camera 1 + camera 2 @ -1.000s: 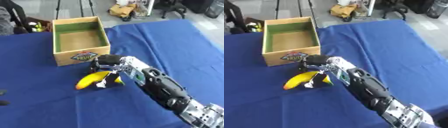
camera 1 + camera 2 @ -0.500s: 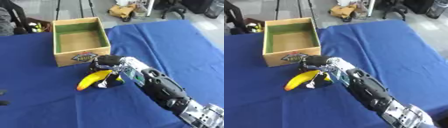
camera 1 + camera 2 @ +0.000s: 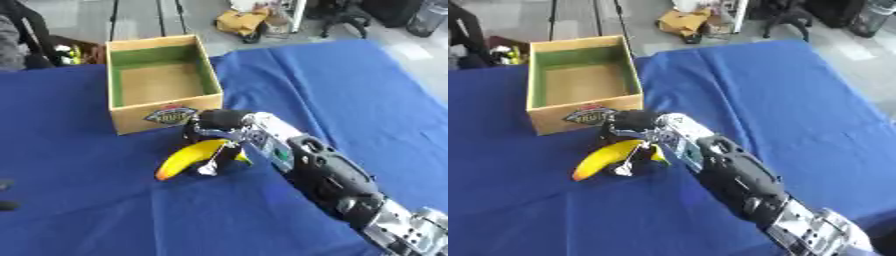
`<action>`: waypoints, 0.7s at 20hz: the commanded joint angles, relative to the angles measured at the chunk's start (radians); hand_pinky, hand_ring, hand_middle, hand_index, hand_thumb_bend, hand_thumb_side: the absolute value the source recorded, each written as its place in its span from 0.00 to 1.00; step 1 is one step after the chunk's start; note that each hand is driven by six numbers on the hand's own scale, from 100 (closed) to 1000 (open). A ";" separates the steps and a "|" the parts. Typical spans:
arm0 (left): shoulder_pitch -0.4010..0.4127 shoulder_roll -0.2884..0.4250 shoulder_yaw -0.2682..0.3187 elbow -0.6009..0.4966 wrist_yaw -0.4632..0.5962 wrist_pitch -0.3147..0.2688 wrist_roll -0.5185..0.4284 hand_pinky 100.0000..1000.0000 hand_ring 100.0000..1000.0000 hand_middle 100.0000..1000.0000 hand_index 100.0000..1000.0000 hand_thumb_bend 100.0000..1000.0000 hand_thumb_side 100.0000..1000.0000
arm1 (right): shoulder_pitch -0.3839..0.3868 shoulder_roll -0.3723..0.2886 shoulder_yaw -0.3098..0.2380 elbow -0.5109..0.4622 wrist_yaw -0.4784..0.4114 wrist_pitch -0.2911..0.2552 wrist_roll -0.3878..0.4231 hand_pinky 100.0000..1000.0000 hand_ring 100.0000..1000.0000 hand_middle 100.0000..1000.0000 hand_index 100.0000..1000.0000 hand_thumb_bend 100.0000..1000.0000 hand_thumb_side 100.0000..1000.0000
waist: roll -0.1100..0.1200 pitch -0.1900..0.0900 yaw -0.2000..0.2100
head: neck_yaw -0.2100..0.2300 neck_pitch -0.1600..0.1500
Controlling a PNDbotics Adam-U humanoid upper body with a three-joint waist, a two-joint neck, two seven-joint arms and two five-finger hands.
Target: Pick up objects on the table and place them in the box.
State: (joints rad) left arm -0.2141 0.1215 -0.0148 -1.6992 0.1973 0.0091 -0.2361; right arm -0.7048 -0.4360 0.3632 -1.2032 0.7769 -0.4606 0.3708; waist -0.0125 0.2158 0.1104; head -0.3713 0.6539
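Banana (image 3: 188, 158): yellow, orange tip. Box (image 3: 161, 83): tan, green inner walls. Bench (image 3: 87, 200) cloth: blue. Right hand (image 3: 214, 132): black.

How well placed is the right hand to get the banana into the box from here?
Probably well placed: the right hand has its fingers curled round the banana, and the open-topped box stands just beyond it with nothing between them.

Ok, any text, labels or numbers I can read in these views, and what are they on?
Oval badge on the front wall of the box: some lettering, too blurred to read.
Green patch on the right arm behind the right hand: no legible text.
Banana: no sticker visible.
Nothing else carries writing.
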 commanded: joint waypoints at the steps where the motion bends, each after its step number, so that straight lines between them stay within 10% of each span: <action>1: -0.009 0.005 0.001 -0.021 0.004 0.001 0.003 0.55 0.72 0.51 0.53 0.12 1.00 | -0.015 -0.055 -0.019 -0.053 -0.031 0.016 0.007 0.48 0.43 0.42 0.57 0.06 0.22 | 0.001 -0.021 -0.002 | 0.002 0.000; 14: -0.014 0.010 -0.004 -0.022 0.005 0.000 -0.001 0.55 0.72 0.51 0.53 0.12 1.00 | -0.042 -0.175 -0.087 -0.129 -0.118 0.085 -0.025 0.48 0.43 0.42 0.56 0.07 0.15 | -0.004 -0.021 0.012 | -0.003 -0.011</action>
State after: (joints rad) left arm -0.2142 0.1217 -0.0151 -1.6997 0.1974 0.0091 -0.2362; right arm -0.7227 -0.5681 0.2985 -1.3050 0.6754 -0.3846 0.3534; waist -0.0156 0.2107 0.1255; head -0.3727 0.6525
